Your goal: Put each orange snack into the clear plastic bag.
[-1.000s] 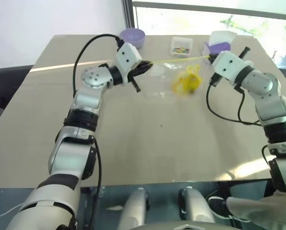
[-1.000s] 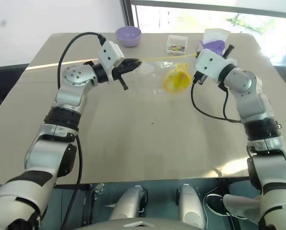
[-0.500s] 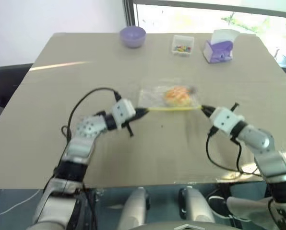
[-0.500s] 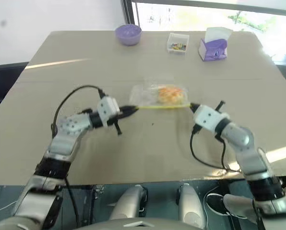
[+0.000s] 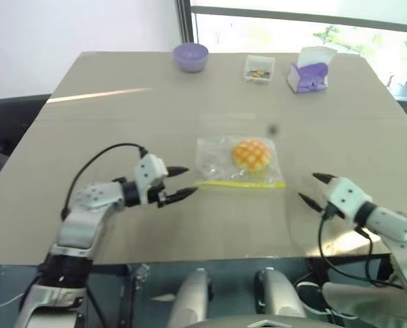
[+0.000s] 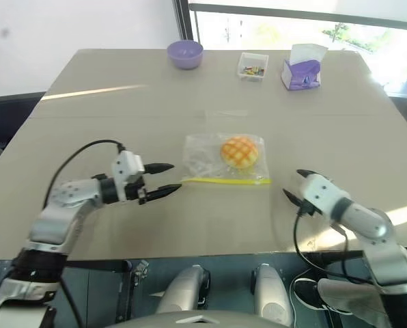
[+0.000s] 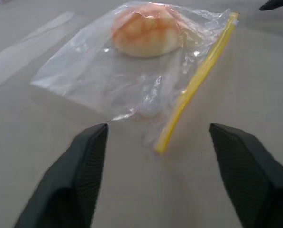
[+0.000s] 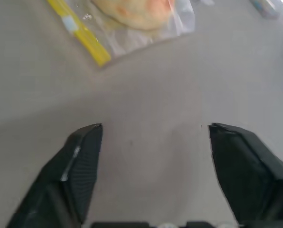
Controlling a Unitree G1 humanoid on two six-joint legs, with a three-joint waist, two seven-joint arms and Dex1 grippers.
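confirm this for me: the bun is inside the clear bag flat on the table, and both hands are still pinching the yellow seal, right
Not quite. The bun is inside the clear bag on the table, but the left hand and right hand are open, clear of the yellow seal, as the left eye view shows.

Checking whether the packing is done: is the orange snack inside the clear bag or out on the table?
Inside: the orange snack lies under the clear plastic bag's film, behind its yellow seal strip.

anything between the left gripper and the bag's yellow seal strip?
Nothing: bare table between the open left gripper and the clear plastic bag's yellow seal strip, seen in the left eye and left wrist views.
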